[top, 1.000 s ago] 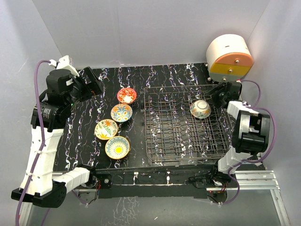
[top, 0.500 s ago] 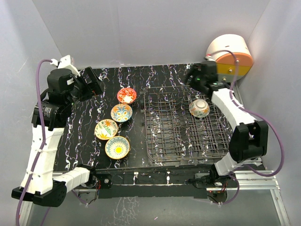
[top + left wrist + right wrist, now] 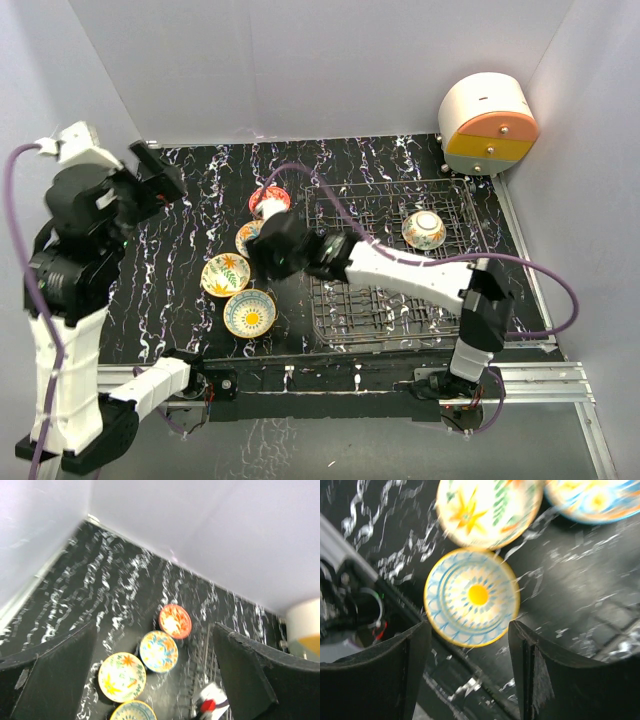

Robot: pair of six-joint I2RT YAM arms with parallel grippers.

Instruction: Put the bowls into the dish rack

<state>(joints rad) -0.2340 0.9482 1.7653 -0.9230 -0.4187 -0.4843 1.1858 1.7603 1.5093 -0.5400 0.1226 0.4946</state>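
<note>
Done: one bowl (image 3: 425,229) sitting in the dish rack (image 3: 390,310), far-right part.
Remaining: four bowls (image 3: 225,274) lying on the bench (image 3: 200,200) left of the dish rack.
Right tool (image 3: 470,626): partly open, empty, hovering over the blue-ringed bowl (image 3: 471,597).
Left tool (image 3: 154,628): gaping wide, empty, hanging well left of the dish rack.
Around: drawer unit (image 3: 488,124) standing behind the dish rack; nothing blocking.

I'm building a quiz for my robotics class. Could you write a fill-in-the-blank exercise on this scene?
1. The dish rack holds ____ bowl so far.
2. On the table beside it lie ____ bowls.
3. The farthest table bowl from the arm bases is ____ inside.
4. The right gripper, facing the blue-ringed bowl, has its jaws ____.

Missing words: one; four; red; open.
</note>
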